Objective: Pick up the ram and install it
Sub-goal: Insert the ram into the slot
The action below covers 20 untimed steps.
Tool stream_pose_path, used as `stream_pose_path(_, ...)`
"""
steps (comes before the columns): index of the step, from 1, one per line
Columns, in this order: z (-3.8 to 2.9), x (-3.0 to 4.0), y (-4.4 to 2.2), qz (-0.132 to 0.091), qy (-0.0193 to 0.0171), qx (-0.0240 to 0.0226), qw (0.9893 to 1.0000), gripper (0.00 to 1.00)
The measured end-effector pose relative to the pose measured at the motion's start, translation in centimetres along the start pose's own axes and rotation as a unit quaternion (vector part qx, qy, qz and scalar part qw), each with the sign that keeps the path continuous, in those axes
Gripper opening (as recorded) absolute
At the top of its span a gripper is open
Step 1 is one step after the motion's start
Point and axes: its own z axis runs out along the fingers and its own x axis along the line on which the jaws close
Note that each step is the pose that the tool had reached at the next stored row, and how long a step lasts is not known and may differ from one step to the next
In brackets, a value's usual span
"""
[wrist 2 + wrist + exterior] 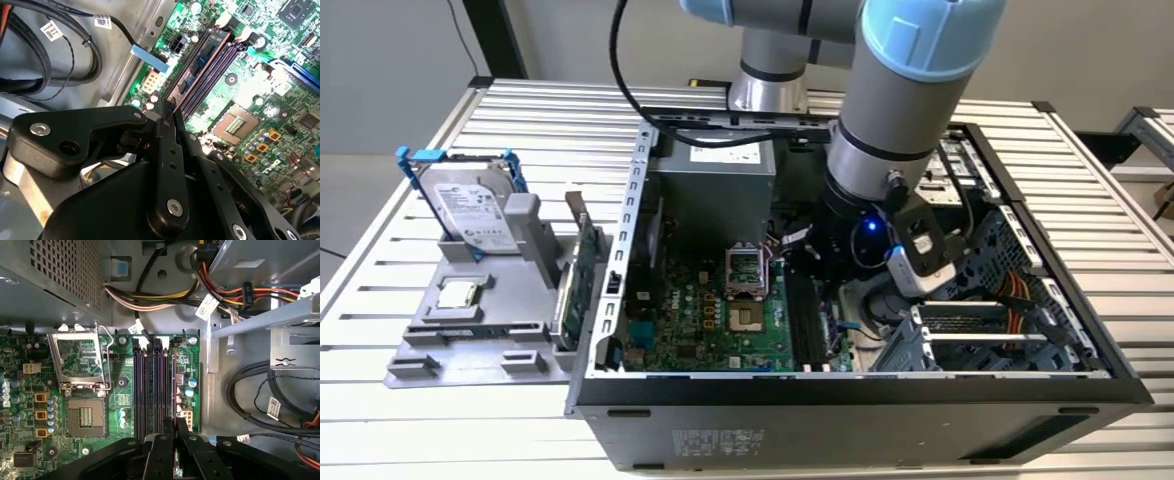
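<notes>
The ram (202, 57) is a thin blue stick with dark chips, held on edge above the motherboard, next to the outermost black slot, beside the case wall. In the first wrist view the ram (173, 385) shows edge-on as a thin reddish line beside that slot. My gripper (174, 426) has its black fingers pressed together on the ram's near end, and in the second wrist view the gripper (167, 112) sits right at the end of the stick. In the exterior view the arm (894, 100) reaches down into the open computer case (854, 385).
An open processor socket (82, 417) lies beside the slots, under the grey power supply (50, 270). Bundled cables (260, 400) and a metal drive cage (270, 320) crowd the other side. Outside the case, a grey tray (467, 335) holds a hard drive (467, 205) and a green card (587, 250).
</notes>
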Motion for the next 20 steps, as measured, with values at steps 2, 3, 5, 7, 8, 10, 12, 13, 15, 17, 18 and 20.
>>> stream_pose_path(2, 0.14, 0.07, -0.01, 0.000, 0.0000, 0.0009, 1.0000, 0.00)
stream_pose_path(3, 0.22, 0.07, -0.01, 0.000, 0.0000, 0.0017, 1.0000, 0.00)
stream_pose_path(5, 0.52, 0.07, -0.01, 0.000, 0.0000, 0.0028, 1.0000, 0.00)
stream_pose_path(7, 0.78, 0.10, -0.01, 0.000, -0.0001, 0.0037, 1.0000, 0.00)
stream_pose_path(8, 0.88, 0.12, -0.01, 0.000, -0.0001, 0.0041, 1.0000, 0.00)
stream_pose_path(10, 1.07, 0.16, -0.02, 0.000, -0.0001, 0.0045, 1.0000, 0.00)
stream_pose_path(12, 1.24, 0.25, -0.02, 0.000, -0.0001, 0.0045, 1.0000, 0.00)
stream_pose_path(13, 1.30, 0.27, -0.02, 0.000, -0.0001, 0.0045, 1.0000, 0.00)
stream_pose_path(15, 1.49, 0.29, 0.00, 0.000, -0.0001, 0.0046, 1.0000, 0.00)
stream_pose_path(17, 1.60, 0.30, 0.14, 0.000, -0.0001, 0.0047, 1.0000, 0.00)
stream_pose_path(18, 1.64, 0.31, 0.25, 0.000, -0.0001, 0.0047, 1.0000, 0.00)
stream_pose_path(20, 1.66, 0.30, 0.33, 0.000, -0.0001, 0.0048, 1.0000, 0.00)
